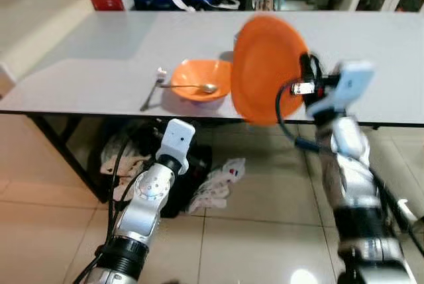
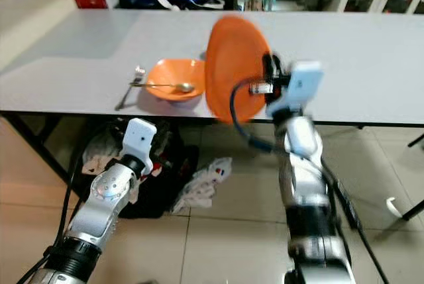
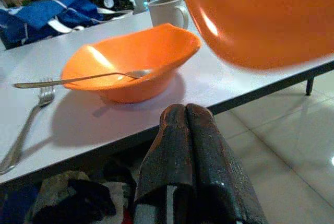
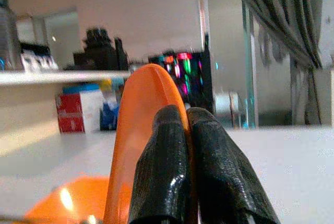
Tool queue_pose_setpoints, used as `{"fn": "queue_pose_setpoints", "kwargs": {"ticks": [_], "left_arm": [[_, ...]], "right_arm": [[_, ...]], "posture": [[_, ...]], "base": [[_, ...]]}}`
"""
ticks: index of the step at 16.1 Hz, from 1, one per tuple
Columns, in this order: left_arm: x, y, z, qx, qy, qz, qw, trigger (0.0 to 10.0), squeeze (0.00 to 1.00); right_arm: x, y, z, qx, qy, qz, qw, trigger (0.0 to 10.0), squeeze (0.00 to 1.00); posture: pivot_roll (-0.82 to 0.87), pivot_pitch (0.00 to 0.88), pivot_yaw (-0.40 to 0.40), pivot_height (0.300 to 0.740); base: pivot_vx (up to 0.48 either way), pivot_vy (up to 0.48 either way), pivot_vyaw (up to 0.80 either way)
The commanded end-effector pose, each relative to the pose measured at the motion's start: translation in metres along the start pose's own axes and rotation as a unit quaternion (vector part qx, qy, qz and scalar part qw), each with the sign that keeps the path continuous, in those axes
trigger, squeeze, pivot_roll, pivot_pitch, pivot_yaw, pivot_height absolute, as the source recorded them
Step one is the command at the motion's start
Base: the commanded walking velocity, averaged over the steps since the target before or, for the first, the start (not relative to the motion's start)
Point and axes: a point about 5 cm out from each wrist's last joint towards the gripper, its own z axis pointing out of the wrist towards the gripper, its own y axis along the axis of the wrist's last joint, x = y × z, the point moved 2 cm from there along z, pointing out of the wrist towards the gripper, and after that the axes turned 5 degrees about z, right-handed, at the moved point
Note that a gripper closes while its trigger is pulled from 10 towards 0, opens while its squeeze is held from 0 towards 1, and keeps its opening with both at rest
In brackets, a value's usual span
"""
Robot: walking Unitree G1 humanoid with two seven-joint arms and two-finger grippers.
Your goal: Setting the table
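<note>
Right gripper (image 1: pixel 306 79) clamped on plate (image 1: pixel 265 65), held on edge above table (image 1: pixel 99 46); left gripper (image 3: pixel 188 130) closed, empty; you lay plate flat beside bowl (image 1: pixel 199 79) next

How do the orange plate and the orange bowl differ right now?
The orange plate is held on edge in the air, pinched by the right gripper; the orange bowl sits upright on the table. The plate carries nothing; a spoon lies across the bowl. Both are orange.
</note>
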Motion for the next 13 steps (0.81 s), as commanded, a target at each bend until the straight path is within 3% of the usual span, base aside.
{"fn": "queue_pose_setpoints", "kwargs": {"ticks": [1, 5, 8, 10, 13], "left_arm": [[0.0, 0.003, -0.001, -0.007, -0.001, 0.006, 1.0, 10.0, 0.0], [0.002, 0.001, -0.005, -0.003, 0.0, 0.006, 1.0, 10.0, 0.0], [0.002, 0.0, -0.008, -0.001, -0.004, 0.007, 1.0, 10.0, 0.0], [0.002, 0.001, -0.011, -0.003, -0.004, 0.005, 1.0, 10.0, 0.0], [0.009, 0.0, -0.02, 0.003, -0.001, 0.009, 1.0, 10.0, 0.0]], "right_arm": [[-0.006, 0.017, 0.013, -0.039, -0.006, 0.0, 0.999, 0.0, 0.0], [-0.016, 0.035, 0.038, -0.068, -0.014, -0.018, 0.997, 0.0, 0.0], [-0.024, 0.033, 0.046, -0.066, -0.029, -0.02, 0.997, 0.0, 0.0], [-0.04, 0.029, 0.053, -0.058, -0.077, 0.005, 0.995, 0.0, 0.0], [-0.067, 0.023, 0.055, -0.054, -0.169, 0.101, 0.979, 0.0, 0.0]], "posture": [[0.01, 0.0, 0.043, 0.74], [0.03, 0.0, 0.041, 0.74], [0.05, 0.0, 0.04, 0.74], [0.07, 0.0, 0.039, 0.74], [0.11, 0.0, 0.044, 0.74]], "base": [[0.0, 0.0, 0.0], [0.0, 0.0, 0.0], [0.0, 0.0, 0.0], [0.0, 0.0, 0.0], [0.0, 0.0, 0.0]]}}
